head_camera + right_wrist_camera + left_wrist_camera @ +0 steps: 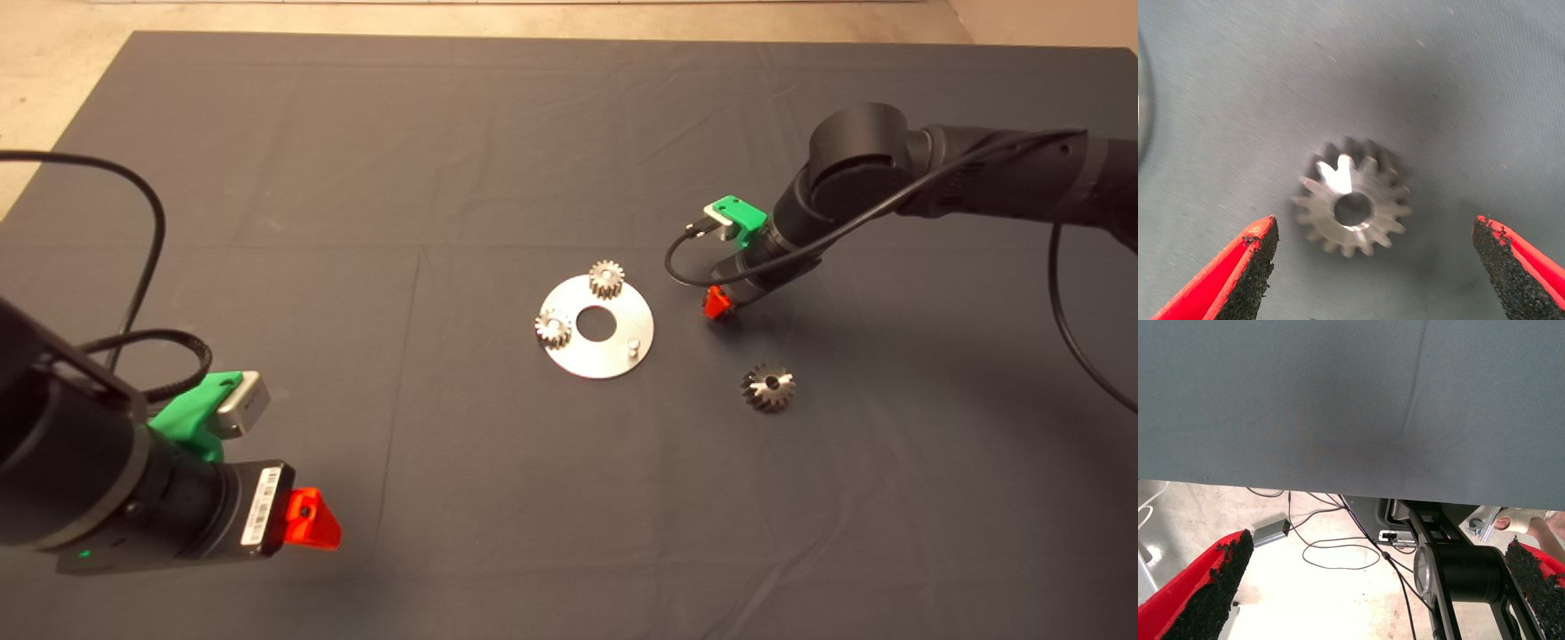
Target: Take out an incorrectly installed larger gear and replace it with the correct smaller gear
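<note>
The smaller gear [1351, 200] lies flat on the mat in the right wrist view, pale steel with short glinting teeth. My right gripper [1375, 225] is open right over it, one finger on each side, not touching. In the head view this gripper [720, 304] sits just right of the round metal plate [613, 356] and hides that gear. The larger gear [769, 388], with long pointed teeth, lies on the mat in front of the gripper. The plate holds two pale small gears [606, 278] [552, 328] and one bare peg [633, 345]. My left gripper [311, 520] is parked, open and empty.
The dark mat [356, 222] covers the table. The plate's rim [1141, 100] shows in the right wrist view. The left wrist view shows the mat's edge [1338, 483], with floor cables [1338, 553] and a robot base beyond it.
</note>
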Controlling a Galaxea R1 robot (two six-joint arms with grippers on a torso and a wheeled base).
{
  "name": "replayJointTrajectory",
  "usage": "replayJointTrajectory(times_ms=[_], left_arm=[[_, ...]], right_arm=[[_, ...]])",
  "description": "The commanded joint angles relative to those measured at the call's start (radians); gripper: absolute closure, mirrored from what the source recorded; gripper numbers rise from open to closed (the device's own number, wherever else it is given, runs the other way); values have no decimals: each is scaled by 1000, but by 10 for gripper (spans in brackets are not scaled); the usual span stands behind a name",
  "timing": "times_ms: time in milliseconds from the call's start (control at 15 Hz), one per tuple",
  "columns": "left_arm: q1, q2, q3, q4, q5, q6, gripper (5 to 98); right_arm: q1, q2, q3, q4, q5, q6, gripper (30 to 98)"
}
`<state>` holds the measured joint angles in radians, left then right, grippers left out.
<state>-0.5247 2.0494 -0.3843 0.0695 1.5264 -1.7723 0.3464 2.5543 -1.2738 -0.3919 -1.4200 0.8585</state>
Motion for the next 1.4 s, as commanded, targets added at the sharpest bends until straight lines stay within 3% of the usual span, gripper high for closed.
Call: replayJointTrajectory(times_ms=[0,467,1333], left_arm=[[-8,-2,15,-22,125,-4,59],[-8,-2,15,-22,126,-4,59],[-8,-2,15,-22,126,-2,59]], right_arm=[[22,-1,2,28,0,5,510],[19,-1,1,28,72,8,510],[6,-2,-7,27,81,7,511]])
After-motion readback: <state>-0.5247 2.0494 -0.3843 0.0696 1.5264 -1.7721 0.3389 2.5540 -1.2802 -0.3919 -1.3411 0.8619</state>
